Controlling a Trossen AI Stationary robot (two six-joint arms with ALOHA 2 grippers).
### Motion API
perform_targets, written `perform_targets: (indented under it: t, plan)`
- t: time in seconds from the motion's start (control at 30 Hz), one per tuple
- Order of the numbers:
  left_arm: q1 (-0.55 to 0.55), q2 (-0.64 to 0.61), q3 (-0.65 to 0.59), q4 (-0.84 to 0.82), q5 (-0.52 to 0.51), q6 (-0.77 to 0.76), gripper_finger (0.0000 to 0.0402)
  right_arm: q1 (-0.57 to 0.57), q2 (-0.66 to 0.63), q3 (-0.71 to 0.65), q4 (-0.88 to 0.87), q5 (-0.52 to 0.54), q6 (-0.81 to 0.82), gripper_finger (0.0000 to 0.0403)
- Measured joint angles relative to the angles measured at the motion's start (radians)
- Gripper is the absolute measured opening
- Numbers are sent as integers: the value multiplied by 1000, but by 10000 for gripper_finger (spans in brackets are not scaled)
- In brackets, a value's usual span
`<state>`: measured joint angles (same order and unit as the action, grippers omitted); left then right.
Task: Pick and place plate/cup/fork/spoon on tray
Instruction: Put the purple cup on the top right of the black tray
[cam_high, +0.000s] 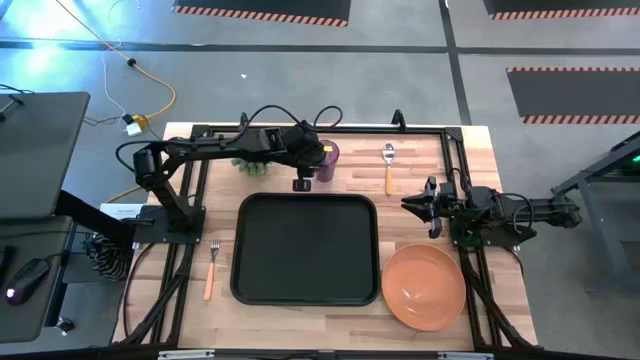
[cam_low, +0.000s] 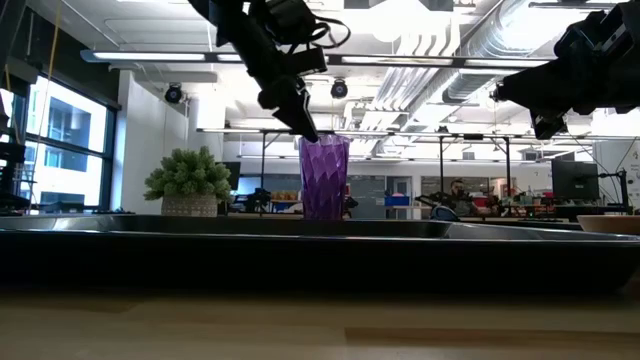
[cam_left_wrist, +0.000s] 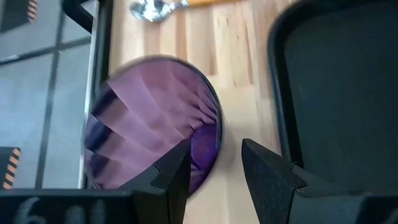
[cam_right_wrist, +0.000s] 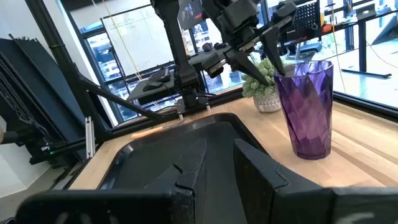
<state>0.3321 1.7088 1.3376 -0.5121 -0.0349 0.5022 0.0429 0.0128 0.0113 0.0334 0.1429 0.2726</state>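
tray (cam_high: 305, 290) holds nothing yet; your left gripper (cam_left_wrist: 214, 163) has its jaws parted astride the cup (cam_left_wrist: 152, 121) rim beyond the tray, all four pieces left; right jaws: slightly open, empty.

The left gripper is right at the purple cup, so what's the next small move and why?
Probably close the left gripper on the cup. Its fingers are open astride the rim, one inside and one outside, and the cup stands upright on the table beside the empty tray, not yet gripped.

potted plant (cam_low: 187, 180) | table's far edge | yellow cable (cam_high: 150, 85) | floor
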Motion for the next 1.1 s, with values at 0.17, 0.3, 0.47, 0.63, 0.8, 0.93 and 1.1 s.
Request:
perform_targets:
  t: [0.17, 0.3, 0.47, 0.63, 0.8, 0.93, 1.1]
  plan:
    - [0, 28, 0, -18, 7, -1, 133, 0, 0, 0, 0, 0, 0, 71]
    - [0, 34, 0, -10, 5, -2, 133, 0, 0, 0, 0, 0, 0, 71]
    - [-5, 32, 0, 10, 0, -2, 132, 0, 0, 0, 0, 0, 0, 71]
    - [-5, 30, 0, 10, -2, -1, 102, 0, 0, 0, 0, 0, 0, 71]
    - [-7, 30, 0, 10, -3, 0, 36, 0, 0, 0, 0, 0, 0, 71]
    - [-7, 30, 0, 11, -1, 1, 10, 0, 0, 0, 0, 0, 0, 71]
    - [-21, 29, 1, 12, -4, 25, 9, 0, 0, 0, 0, 0, 0, 71]
